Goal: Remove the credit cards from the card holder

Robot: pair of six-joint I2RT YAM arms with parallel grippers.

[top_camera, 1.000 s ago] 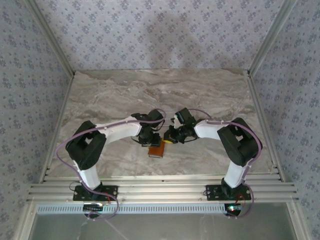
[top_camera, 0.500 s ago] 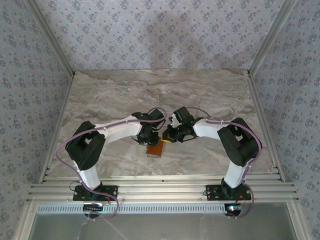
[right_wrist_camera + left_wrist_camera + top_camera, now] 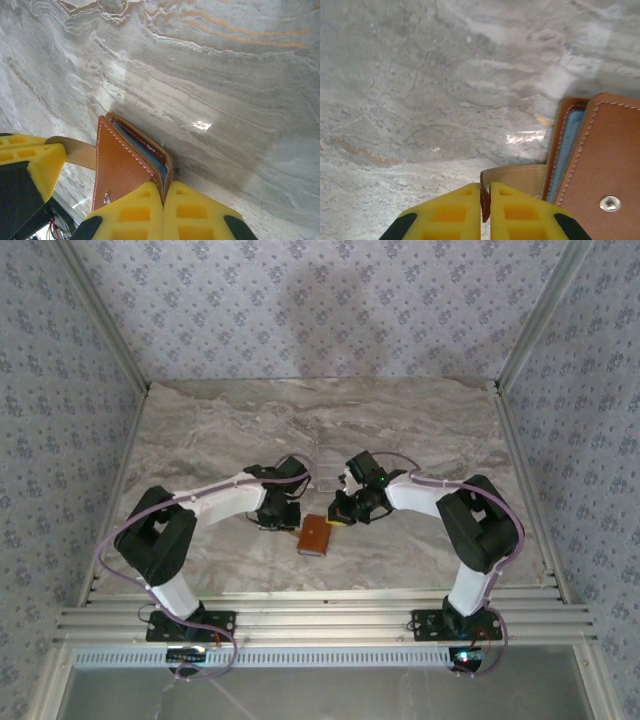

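Note:
The tan-brown card holder lies on the marble table between my two grippers, folded almost flat with a snap stud on its upper face. My left gripper is shut on the holder's tan closure strap, which stretches sideways from the holder. My right gripper is shut on the holder's opposite edge, where a thin grey-blue inner panel shows in the slit. The credit cards are hidden inside. From above, the left gripper is left of the holder and the right gripper is at its upper right.
The grey-veined marble table extends far behind the holder. Patterned walls enclose it at the back and sides, and an aluminium rail runs along the near edge by the arm bases.
My left arm has swung to the left, drawing the strap away from the holder, so the holder now lies uncovered from above. The right arm has hardly moved.

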